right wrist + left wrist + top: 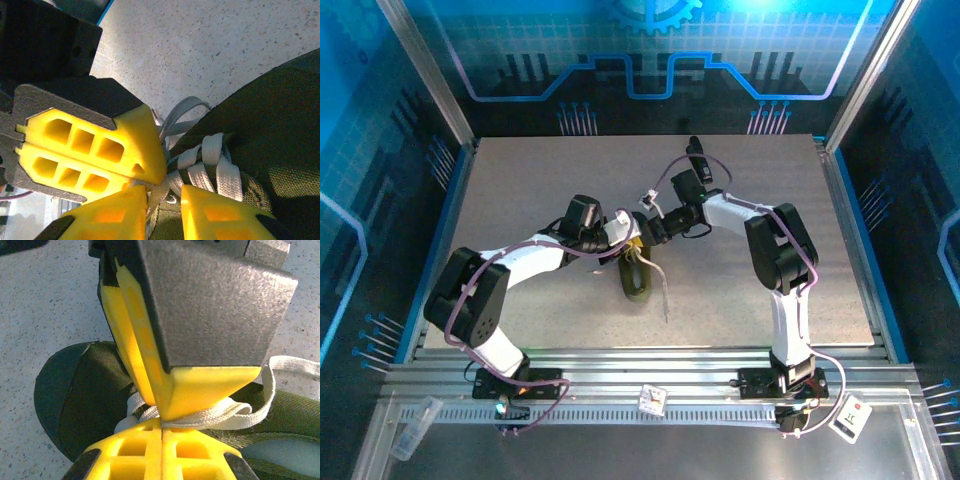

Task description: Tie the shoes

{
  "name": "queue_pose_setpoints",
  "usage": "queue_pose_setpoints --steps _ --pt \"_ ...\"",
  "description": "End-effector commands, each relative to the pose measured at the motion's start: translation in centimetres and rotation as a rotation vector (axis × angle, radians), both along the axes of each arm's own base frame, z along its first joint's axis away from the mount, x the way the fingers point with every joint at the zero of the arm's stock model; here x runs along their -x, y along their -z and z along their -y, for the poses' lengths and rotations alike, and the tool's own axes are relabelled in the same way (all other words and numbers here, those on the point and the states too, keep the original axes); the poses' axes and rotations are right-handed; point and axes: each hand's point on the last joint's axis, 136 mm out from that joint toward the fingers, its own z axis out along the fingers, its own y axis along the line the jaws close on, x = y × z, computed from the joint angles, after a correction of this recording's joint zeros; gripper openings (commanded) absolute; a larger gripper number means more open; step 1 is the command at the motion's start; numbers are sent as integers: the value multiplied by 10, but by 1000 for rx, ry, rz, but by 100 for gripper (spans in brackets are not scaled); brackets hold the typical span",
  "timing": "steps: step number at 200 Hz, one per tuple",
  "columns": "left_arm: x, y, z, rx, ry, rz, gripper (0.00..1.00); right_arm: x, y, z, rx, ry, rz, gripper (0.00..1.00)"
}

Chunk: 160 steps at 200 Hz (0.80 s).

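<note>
The dark olive-green shoe point(636, 280) lies mid-table, toe toward the back edge. Its whitish laces point(663, 290) trail to its right. Both grippers meet over its laced top. My left gripper point(628, 243) comes in from the left. Its yellow fingers are pressed together at their tips point(161, 421) and pinch a lace strand point(235, 412) above the shoe point(85, 390). My right gripper point(648, 232) reaches in from the right. Its jaws stand apart point(165, 192) with a lace strand point(161, 190) hanging in the gap, beside the crossed lacing point(215, 160) on the shoe point(270, 125).
A small black oblong object point(698, 160) lies near the table's back edge. Blue enclosure walls and metal posts border the grey table point(520, 200). Small cards point(653, 400) rest on the front rail by the arm bases.
</note>
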Motion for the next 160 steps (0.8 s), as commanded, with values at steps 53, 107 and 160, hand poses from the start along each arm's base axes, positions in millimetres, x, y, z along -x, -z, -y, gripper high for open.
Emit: queue_pose_setpoints --steps 53,107,160 --pt "-4 -12 12 20 51 53 0 5 -15 -1 33 -6 111 0" --pt "-5 -13 11 14 42 62 4 -1 -22 8 63 42 185 0" --pt "-8 -21 5 16 14 96 32 -5 -18 11 101 61 208 0"
